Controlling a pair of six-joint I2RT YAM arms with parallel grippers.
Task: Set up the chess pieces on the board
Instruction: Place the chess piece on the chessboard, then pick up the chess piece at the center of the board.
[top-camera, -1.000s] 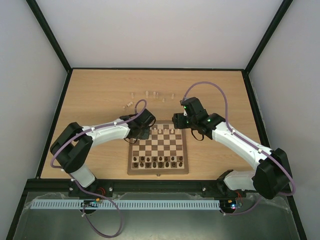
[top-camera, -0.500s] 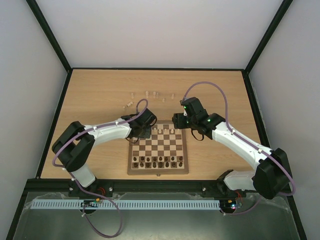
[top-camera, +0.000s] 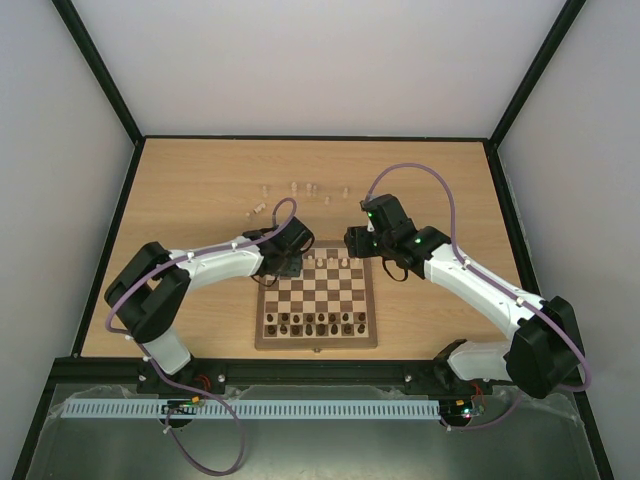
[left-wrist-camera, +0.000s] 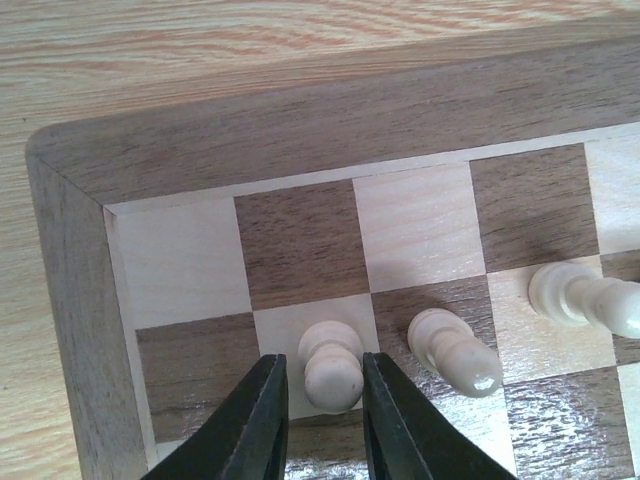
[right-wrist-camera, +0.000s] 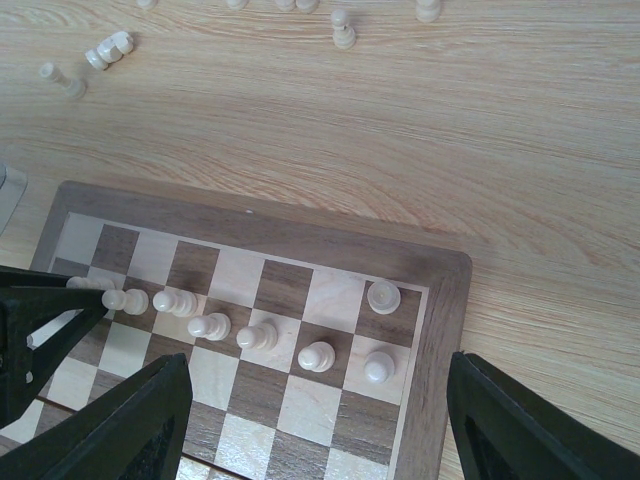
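The board (top-camera: 316, 345) lies between the arms. Dark pieces (top-camera: 315, 322) fill its near rows. Cream pawns (top-camera: 330, 262) stand along its far side. My left gripper (left-wrist-camera: 324, 400) is low over the board's far left corner. Its jaws are slightly apart on either side of a cream pawn (left-wrist-camera: 332, 368) that stands on a cream square, with a small gap on the left side. My right gripper (right-wrist-camera: 315, 420) hovers wide open and empty above the far right corner. Below it are a pawn row (right-wrist-camera: 258, 335) and a cream rook (right-wrist-camera: 383, 296) on the corner square.
Several loose cream pieces (top-camera: 300, 190) lie on the table beyond the board. They also show in the right wrist view (right-wrist-camera: 343, 35). Two more pawns (left-wrist-camera: 455, 350) stand right of the left gripper. The two grippers are near each other across the far board edge.
The left arm has shifted slightly to the right. The right arm has not moved.
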